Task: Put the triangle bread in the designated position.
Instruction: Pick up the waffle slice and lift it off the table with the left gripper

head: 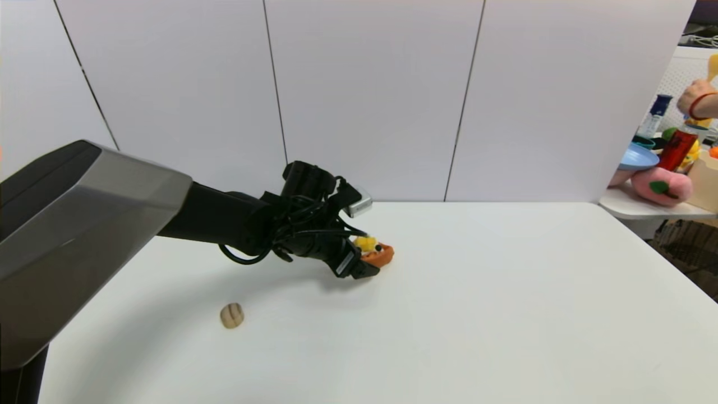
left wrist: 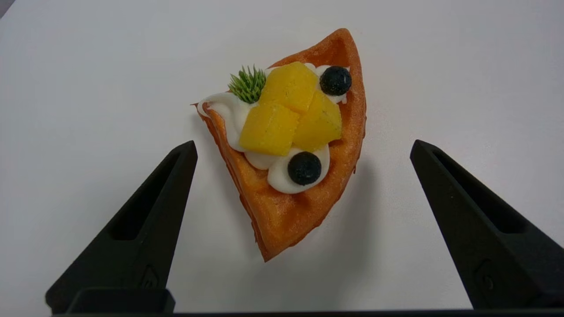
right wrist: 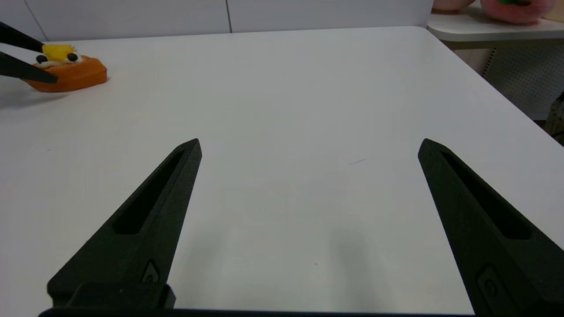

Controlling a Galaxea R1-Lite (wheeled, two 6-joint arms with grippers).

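The left gripper (left wrist: 304, 145), fingers wide apart, straddles the bread (left wrist: 299, 176), whose length runs between them; the right gripper (right wrist: 308, 145), also spread, sits well off.

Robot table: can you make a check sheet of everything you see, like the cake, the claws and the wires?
Surface: white table, no spills seen.
Job's things: triangle bread lies flat on the table, toppings up, ungripped.
Clutter: small beige ridged lump near the front left.
Claws: left claw open, one finger either side of the bread, not touching; right claw open over bare table.
Cables: black loops on the left wrist.
Surroundings: white wall panels; side table with toys; a person's hand.
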